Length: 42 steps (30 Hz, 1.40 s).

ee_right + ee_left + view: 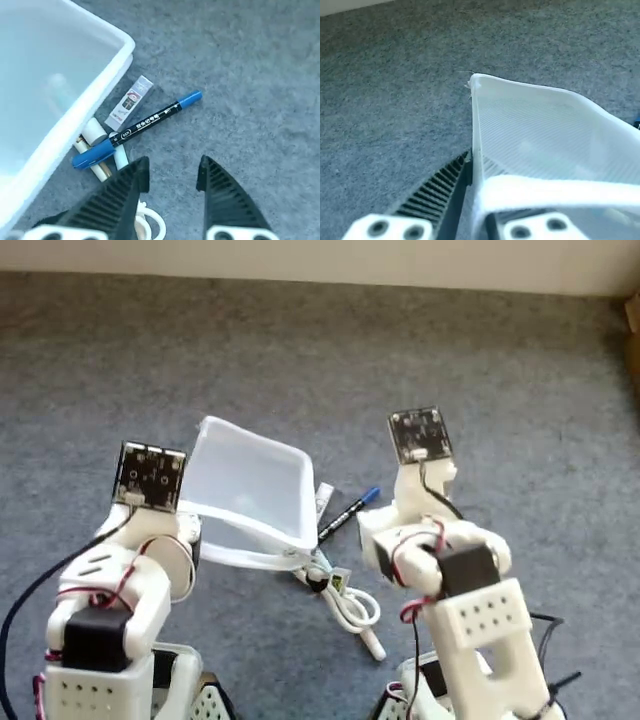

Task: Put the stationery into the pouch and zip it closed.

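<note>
A translucent white mesh pouch (250, 490) lies left of centre on the table (500, 360), with one edge clamped in the left end effector (477, 177). The right end effector (173, 165) is held partly open and empty near a black, blue-capped marker (145, 122) beside the pouch's rim. A small white tube (130, 102) is seen just beside the marker. Further pens (95, 137) are partly hidden by the rim. A faint shape inside the pouch is possibly an item.
</note>
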Each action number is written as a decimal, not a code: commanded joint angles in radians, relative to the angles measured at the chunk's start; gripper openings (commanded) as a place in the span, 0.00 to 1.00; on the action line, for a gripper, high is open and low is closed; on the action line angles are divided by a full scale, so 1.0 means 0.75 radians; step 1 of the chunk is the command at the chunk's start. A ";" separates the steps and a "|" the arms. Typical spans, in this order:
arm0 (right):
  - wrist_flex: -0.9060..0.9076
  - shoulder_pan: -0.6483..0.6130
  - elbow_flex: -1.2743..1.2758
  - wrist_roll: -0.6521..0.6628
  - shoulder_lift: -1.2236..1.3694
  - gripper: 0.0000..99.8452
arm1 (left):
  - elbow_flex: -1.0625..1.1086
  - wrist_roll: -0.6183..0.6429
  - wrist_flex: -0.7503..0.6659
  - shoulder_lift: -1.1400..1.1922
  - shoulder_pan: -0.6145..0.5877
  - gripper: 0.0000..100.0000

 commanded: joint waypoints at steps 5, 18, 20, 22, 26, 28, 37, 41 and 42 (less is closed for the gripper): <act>-0.152 0.019 -0.093 -0.233 0.259 0.16 | -0.181 0.078 0.006 0.257 -0.120 0.01; -0.363 0.019 -0.296 -0.395 0.805 0.16 | -0.159 0.129 0.035 0.281 -0.120 0.01; -0.371 0.019 -0.337 -0.442 0.891 0.16 | -0.146 0.129 0.035 0.281 -0.120 0.01; -0.367 0.019 -0.386 -0.473 0.967 0.16 | -0.132 0.127 0.035 0.281 -0.120 0.01; -0.365 0.019 -0.459 -0.485 1.089 0.16 | -0.126 0.127 0.035 0.281 -0.120 0.01; -0.367 0.019 -0.480 -0.485 1.136 0.16 | -0.126 0.127 0.035 0.281 -0.120 0.01; -0.369 0.071 -0.564 -0.485 1.353 0.16 | -0.126 0.127 0.035 0.281 -0.120 0.01; -0.369 0.071 -0.613 -0.477 1.441 0.09 | -0.124 0.127 0.035 0.281 -0.116 0.01; -0.369 0.075 -0.629 -0.475 1.454 0.06 | -0.124 0.127 0.035 0.281 -0.114 0.01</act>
